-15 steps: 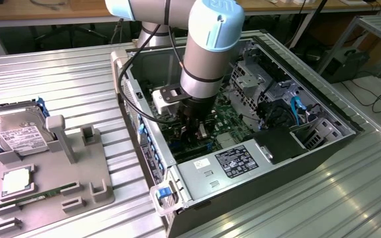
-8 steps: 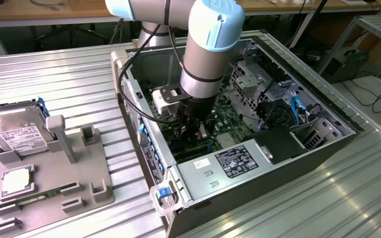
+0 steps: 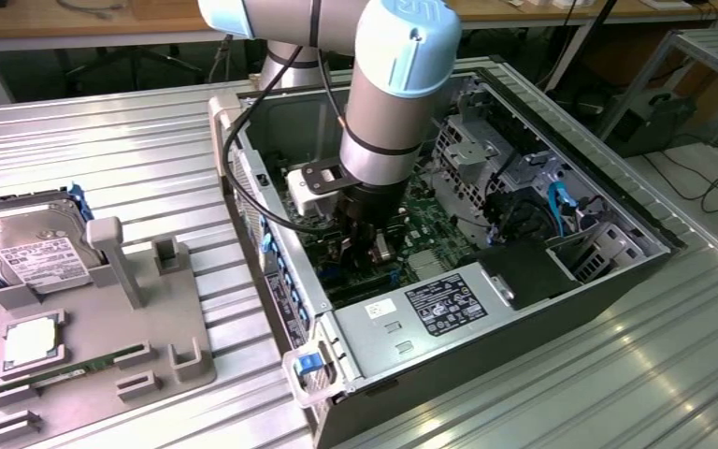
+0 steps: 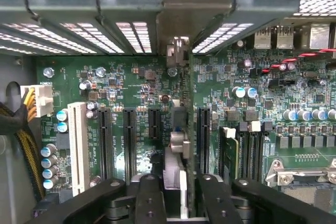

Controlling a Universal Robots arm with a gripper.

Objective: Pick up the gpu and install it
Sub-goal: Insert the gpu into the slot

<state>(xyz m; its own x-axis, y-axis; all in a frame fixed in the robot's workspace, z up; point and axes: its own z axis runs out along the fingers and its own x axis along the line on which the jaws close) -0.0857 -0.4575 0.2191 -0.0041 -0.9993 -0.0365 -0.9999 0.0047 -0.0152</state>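
- the robot arm [image 3: 391, 103] reaches down from above into the open computer case [image 3: 609, 271], which lies on its side on a ribbed metal table [image 3: 109, 140].
- the gripper [image 3: 378, 245] sits low inside the case, just over the green motherboard [image 3: 440, 229].
- in the wrist view the gripper [image 4: 177, 192] has its two black fingers [image 4: 149, 198] closed on the gpu [image 4: 178, 166], one finger on each side of the card.
- the gpu is seen edge-on there, standing upright between the fingers, with its pale metal bracket [image 4: 178, 51] running up towards the slotted back wall of the case [image 4: 105, 30].
- the card is in line with the black expansion slots [image 4: 128, 140] on the motherboard [image 4: 131, 87]; whether it is fully seated in a slot cannot be told.
- a white slot [image 4: 79, 140] stands beside the black ones, and a white power plug with yellow and black wires [image 4: 37, 100] sits further out.
- in the exterior view the power supply [image 3: 447, 304] with its black label lies at the near end of the case.
- at the exterior view's left, a grey parts holder [image 3: 97, 346] rests on the table, well apart from the case.
- the holder carries a silver hard drive [image 3: 35, 248], a processor chip [image 3: 33, 341] and a green memory stick [image 3: 66, 374].
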